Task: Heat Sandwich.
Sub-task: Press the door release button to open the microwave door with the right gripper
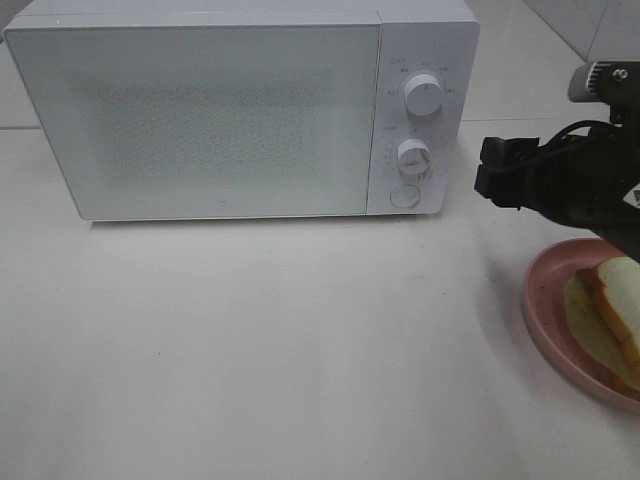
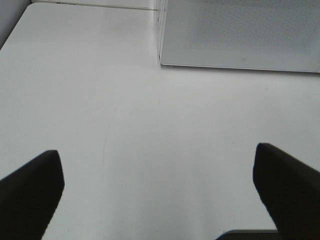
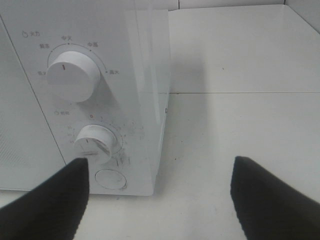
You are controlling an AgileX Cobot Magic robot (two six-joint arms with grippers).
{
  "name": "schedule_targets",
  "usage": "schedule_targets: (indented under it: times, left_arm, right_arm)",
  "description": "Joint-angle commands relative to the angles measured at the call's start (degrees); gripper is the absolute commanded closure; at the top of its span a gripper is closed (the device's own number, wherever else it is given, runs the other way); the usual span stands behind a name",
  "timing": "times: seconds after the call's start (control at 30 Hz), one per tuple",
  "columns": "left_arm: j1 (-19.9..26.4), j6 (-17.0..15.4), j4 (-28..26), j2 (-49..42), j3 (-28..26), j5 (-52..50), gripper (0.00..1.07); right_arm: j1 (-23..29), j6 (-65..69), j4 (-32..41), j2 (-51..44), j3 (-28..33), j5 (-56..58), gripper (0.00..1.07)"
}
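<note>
The sandwich (image 1: 612, 305), white bread with brown crust and pale yellow filling, lies on a round pink plate (image 1: 545, 300) at the right edge of the table. The white microwave (image 1: 220, 110) stands at the back with its door shut. My right gripper (image 1: 495, 172) hovers just right of the microwave's control panel, above and behind the plate. In the right wrist view it (image 3: 160, 195) is open and empty, facing the panel. My left gripper (image 2: 160, 190) is open and empty over bare table, in front of the microwave's lower left corner (image 2: 240, 30). It is out of the exterior view.
The control panel has an upper knob (image 3: 72, 75), a lower knob (image 3: 93, 144) and a round door button (image 3: 110, 178) below them. White tabletop (image 1: 250, 340) spreads in front of the microwave. A tiled wall stands behind on the right.
</note>
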Motion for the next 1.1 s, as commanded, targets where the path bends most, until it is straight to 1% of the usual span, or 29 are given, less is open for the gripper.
schedule_targets:
  times: [0.03,0.07,0.1,0.17,0.23,0.3,0.37,0.4,0.43,0.47,0.6,0.8,1.1]
  left_arm:
    - [-0.29,0.00,0.06,-1.43,0.11,-0.69,0.09]
    - [-0.29,0.00,0.06,-1.43,0.11,-0.69,0.09]
    - [-0.29,0.00,0.06,-1.43,0.11,-0.69,0.09]
    - [-0.29,0.00,0.06,-1.43,0.11,-0.69,0.09]
    - [-0.29,0.00,0.06,-1.43,0.11,-0.69,0.09]
    - [-0.29,0.00,0.06,-1.43,0.11,-0.69,0.09]
    - [-0.29,0.00,0.06,-1.43,0.11,-0.69,0.09]
    - [-0.29,0.00,0.06,-1.43,0.11,-0.69,0.09]
    - [-0.29,0.00,0.06,-1.43,0.11,-0.69,0.09]
    - [-0.29,0.00,0.06,-1.43,0.11,-0.69,0.09]
    - [-0.29,0.00,0.06,-1.43,0.11,-0.69,0.09]
    - [-0.29,0.00,0.06,-1.43,0.11,-0.69,0.09]
    - [-0.29,0.00,0.06,-1.43,0.11,-0.69,0.09]
  right_arm:
    - [4.01,-2.46,6.70,2.58,0.00,-5.50,0.32]
    - [4.01,-2.46,6.70,2.58,0.00,-5.50,0.32]
    - [4.98,-2.75,8.48,3.27,0.00,-6.42,0.32]
    - [8.08,-3.50,11.57,5.96,0.00,-10.03,0.32]
    - [9.05,-3.50,12.20,6.76,-0.06,-11.06,0.32]
    - [11.92,-3.50,13.69,8.88,-0.11,-13.06,0.32]
    - [13.52,-3.50,14.55,9.97,-0.11,-14.15,0.32]
    - [13.52,-3.50,14.55,9.97,-0.11,-14.15,0.32]
    - [14.27,-3.50,15.18,10.43,-0.11,-14.55,0.32]
    - [16.10,-3.44,16.50,11.17,-0.11,-15.53,0.32]
    - [18.74,-3.55,19.42,12.32,-0.11,-16.10,0.32]
    - [20.45,-4.35,21.20,13.75,-0.11,-16.10,0.32]
    - [20.45,-3.44,21.14,13.75,-0.11,-15.93,0.32]
